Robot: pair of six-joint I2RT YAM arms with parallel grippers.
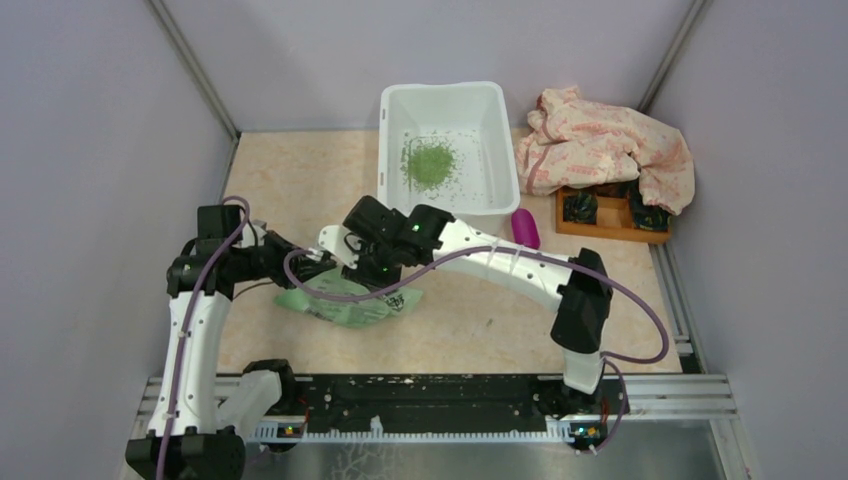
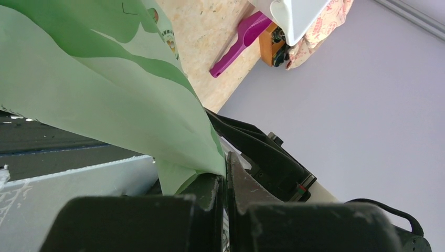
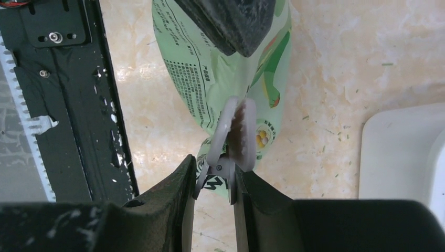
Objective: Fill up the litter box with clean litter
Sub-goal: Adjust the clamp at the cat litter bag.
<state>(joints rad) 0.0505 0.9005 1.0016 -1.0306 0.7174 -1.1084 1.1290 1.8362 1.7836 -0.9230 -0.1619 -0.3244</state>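
left gripper point(image 2: 225, 176) pinches bag point(image 2: 78, 79); right gripper point(image 3: 214, 177) grips clip point(image 3: 237, 131)

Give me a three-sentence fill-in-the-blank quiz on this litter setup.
1. The left gripper is shut on the green ___.
2. The litter lies piled inside the white ___.
3. The right gripper pinches a white ___.
Missing words: bag; box; clip.

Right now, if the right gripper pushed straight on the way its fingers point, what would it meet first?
The right gripper holds the white clip between its fingers. Straight beyond that lies the green bag, likely the first thing met, though depth is hard to judge.
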